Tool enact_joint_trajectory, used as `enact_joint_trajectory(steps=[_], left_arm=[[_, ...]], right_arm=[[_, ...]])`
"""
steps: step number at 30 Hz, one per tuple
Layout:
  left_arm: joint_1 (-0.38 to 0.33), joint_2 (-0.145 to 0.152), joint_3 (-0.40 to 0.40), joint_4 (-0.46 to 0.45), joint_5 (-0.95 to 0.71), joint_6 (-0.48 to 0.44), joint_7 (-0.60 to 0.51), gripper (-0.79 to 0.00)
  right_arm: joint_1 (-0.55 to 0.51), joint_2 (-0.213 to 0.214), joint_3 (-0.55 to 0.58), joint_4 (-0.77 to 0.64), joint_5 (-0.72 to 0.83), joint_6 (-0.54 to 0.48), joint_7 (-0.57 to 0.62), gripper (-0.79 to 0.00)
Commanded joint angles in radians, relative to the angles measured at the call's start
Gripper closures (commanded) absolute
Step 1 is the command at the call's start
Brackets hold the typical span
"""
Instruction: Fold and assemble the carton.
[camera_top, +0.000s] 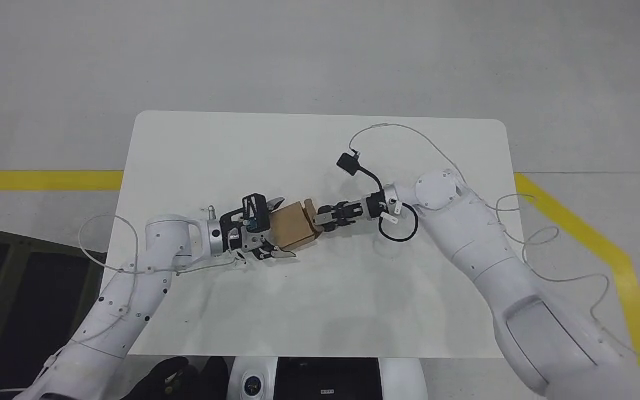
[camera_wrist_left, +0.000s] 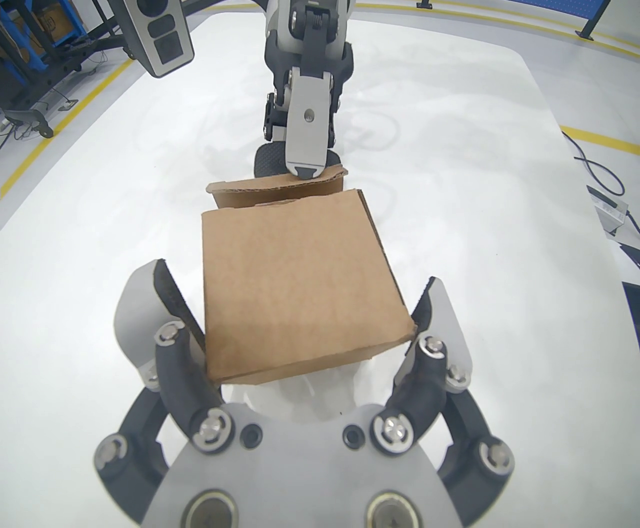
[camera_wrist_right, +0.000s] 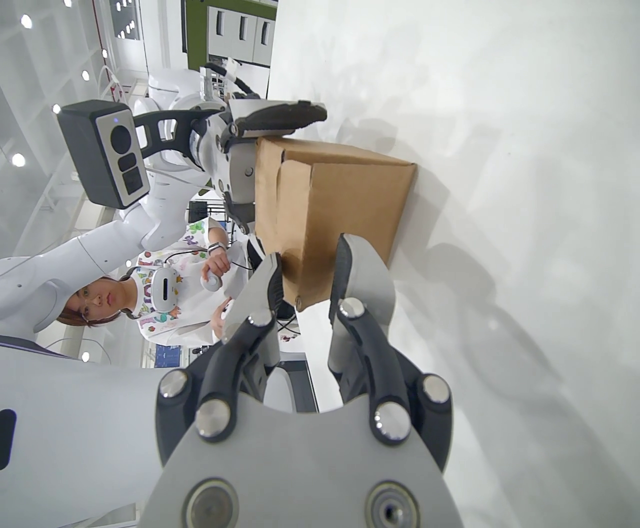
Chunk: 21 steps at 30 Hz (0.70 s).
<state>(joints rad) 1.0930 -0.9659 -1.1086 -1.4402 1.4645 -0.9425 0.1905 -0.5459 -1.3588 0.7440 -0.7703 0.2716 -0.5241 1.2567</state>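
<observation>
A brown carton (camera_top: 292, 225) is held up between my two grippers over the middle of the white table (camera_top: 420, 300). My left gripper (camera_top: 273, 240) is open, and the carton's near end (camera_wrist_left: 295, 285) sits between its spread fingers (camera_wrist_left: 167, 300), with its corners against them. One left finger (camera_wrist_right: 280, 117) lies along the carton's side (camera_wrist_right: 350, 200). My right gripper (camera_top: 318, 219) is at the carton's opposite end, partly closed around a raised flap (camera_wrist_left: 280, 184). In the right wrist view that flap (camera_wrist_right: 306, 280) sits between the right gripper's (camera_wrist_right: 307, 270) narrow jaws.
A thin cable from the black right wrist camera rises over the table behind the right arm. More cable loops by the right wrist (camera_top: 400, 228). Bare table lies in front of and behind the carton. Yellow floor lines (camera_top: 60, 180) run beside the table.
</observation>
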Motion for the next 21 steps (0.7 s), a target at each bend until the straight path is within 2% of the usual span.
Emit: enact_joint_trajectory(steps=[1,21], left_arm=[[0.000,0.000,-0.001,0.000,0.001,0.000,0.000,-0.785],[0.007,0.003,-0.005,-0.011,0.003,-0.003,-0.001,-0.785]], right_arm=[[0.004,-0.002,-0.003,0.002,-0.008,0.000,0.000,-0.182],[0.025,-0.021,-0.023,0.004,-0.044,0.003,-0.002,-0.160]])
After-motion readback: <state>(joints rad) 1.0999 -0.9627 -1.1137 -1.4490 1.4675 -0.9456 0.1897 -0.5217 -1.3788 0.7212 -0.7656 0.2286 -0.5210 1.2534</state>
